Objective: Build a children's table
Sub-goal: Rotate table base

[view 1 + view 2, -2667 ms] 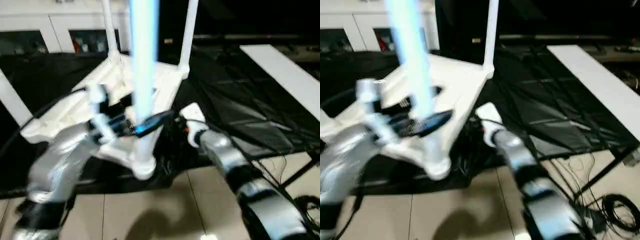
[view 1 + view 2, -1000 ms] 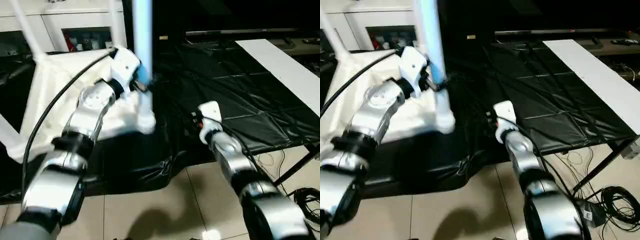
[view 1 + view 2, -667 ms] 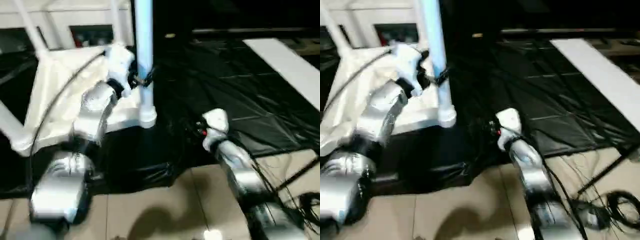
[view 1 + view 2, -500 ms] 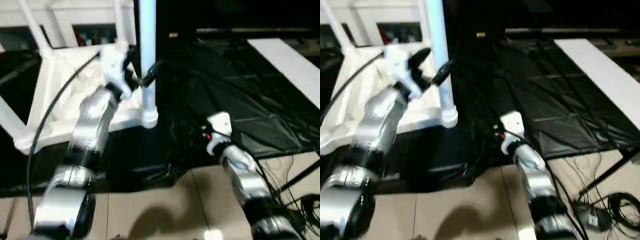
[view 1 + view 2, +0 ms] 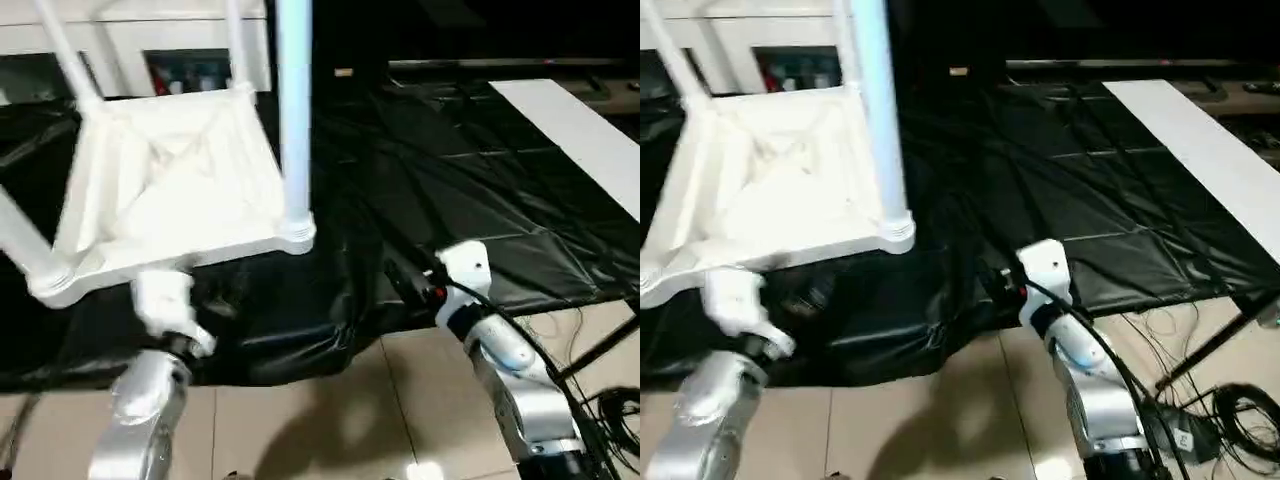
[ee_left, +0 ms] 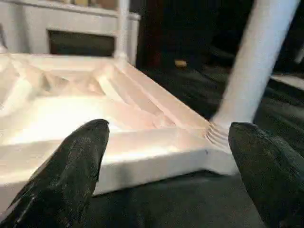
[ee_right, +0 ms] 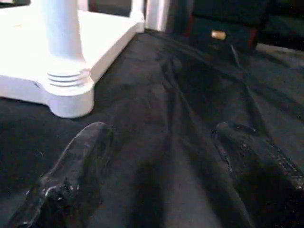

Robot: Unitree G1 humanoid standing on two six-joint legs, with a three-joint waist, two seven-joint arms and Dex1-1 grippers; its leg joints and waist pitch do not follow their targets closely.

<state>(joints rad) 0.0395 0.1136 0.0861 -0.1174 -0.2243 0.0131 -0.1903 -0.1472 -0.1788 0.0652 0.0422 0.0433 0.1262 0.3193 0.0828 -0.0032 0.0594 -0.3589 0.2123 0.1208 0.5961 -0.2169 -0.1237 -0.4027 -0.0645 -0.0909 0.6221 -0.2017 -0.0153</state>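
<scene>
fingers (image 6: 80, 166) of both grippers spread, empty; children's table (image 5: 170, 190) upturned, likely light, rigid; grasp a leg (image 5: 294, 110).

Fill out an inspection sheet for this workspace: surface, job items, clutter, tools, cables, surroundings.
Surface: black sheet, creased, draped over the work table's front edge.
Job's things: children's table lying upside down on the sheet, ribbed underside up; legs standing in its corner sockets, the nearest leg upright in the front corner.
Clutter: nothing seen on the sheet.
Tools: left tool open, holding nothing, facing the table's edge; right tool open, holding nothing, over the sheet near the corner socket.
Cables: loose cables on the tiled floor, under the work table's right end.
Surroundings: white cabinet behind; long white board at right.
</scene>
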